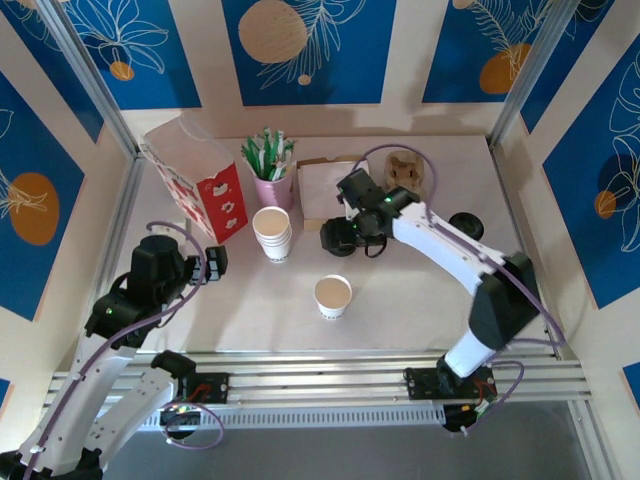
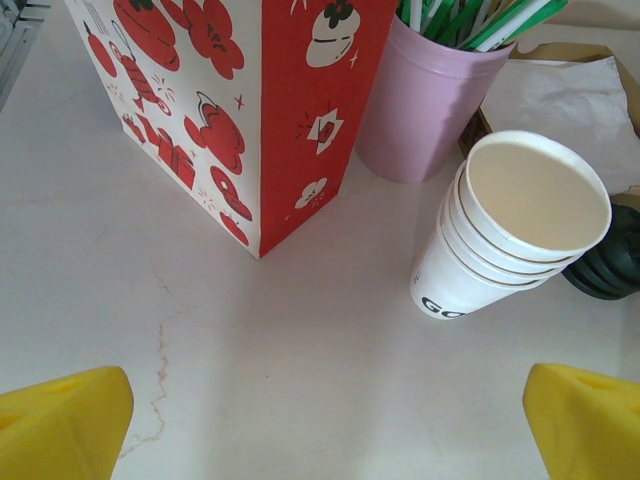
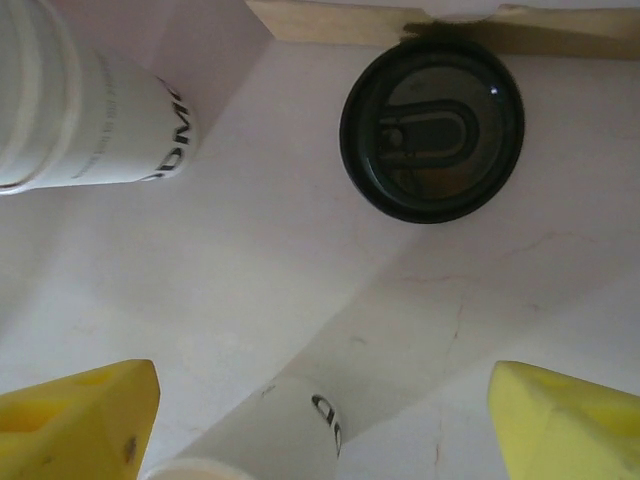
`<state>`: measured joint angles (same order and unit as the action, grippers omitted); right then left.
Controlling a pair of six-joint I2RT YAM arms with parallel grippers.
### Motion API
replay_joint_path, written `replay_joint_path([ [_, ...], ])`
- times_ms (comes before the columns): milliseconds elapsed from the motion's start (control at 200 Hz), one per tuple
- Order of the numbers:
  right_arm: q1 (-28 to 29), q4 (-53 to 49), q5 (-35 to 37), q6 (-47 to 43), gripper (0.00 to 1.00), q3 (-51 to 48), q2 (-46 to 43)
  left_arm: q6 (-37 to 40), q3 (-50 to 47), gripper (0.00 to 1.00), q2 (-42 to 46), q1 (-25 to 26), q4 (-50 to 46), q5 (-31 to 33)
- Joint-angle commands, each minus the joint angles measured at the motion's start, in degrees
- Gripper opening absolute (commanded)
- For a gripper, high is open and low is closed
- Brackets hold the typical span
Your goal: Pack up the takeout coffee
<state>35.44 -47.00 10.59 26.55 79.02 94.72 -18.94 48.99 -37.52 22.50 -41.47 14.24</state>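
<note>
Near the middle of the table (image 1: 400,300), toward its 6 o'clock edge, a single white paper cup (image 1: 333,296) stands upright and open-topped, apart from everything else. At its 12 o'clock a stack of black lids stands on the tabletop, just in front of a brown tray (image 3: 330,22) of white paper. The right gripper (image 3: 320,420) hangs over the space between cup and lids. Its yellow fingertips (image 3: 75,420) are spread wide with nothing between them, and the lids stand clear of both.

At 9 o'clock from the lids stands a stack of white cups (image 1: 272,235). At 12 o'clock from that stack is a pink cup (image 1: 273,188) of green-and-white straws. The red-and-white paper bag (image 1: 195,185) stands upright at 10 o'clock from the stack.

The left gripper (image 2: 320,430) sits at the table's 8 o'clock, facing bag and stack, its fingers (image 2: 60,425) wide apart and holding nothing. A brown moulded carrier (image 1: 405,170) rests at the table's 1 o'clock.
</note>
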Motion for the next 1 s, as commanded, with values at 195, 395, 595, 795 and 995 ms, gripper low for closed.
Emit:
replay_joint_path([
  [195, -4.7, 4.6, -0.9, -2.7, 0.94, 3.5, 9.8, 1.7, -0.5, 1.00, -0.3, -0.7, 1.3, 1.8],
  [395, -5.8, 6.2, -2.8, -4.2, 0.97, 6.1, 13.5, 2.0, -0.4, 1.00, -1.3, -0.7, 1.4, 2.3],
  [595, -6.0, 5.4, -1.4, -4.6, 0.97, 8.9, 17.3, 2.2, -0.4, 1.00, -1.9, -0.7, 1.4, 2.7],
  [795, -6.3, 5.3, -0.8, -4.6, 0.93, 9.7, 18.8, 2.3, -0.4, 1.00, -2.3, -0.7, 1.4, 2.9],
  [995, -6.2, 5.4, -1.3, -4.1, 0.90, 9.5, 19.9, 2.4, -0.4, 1.00, -2.5, -0.7, 1.6, 2.8],
])
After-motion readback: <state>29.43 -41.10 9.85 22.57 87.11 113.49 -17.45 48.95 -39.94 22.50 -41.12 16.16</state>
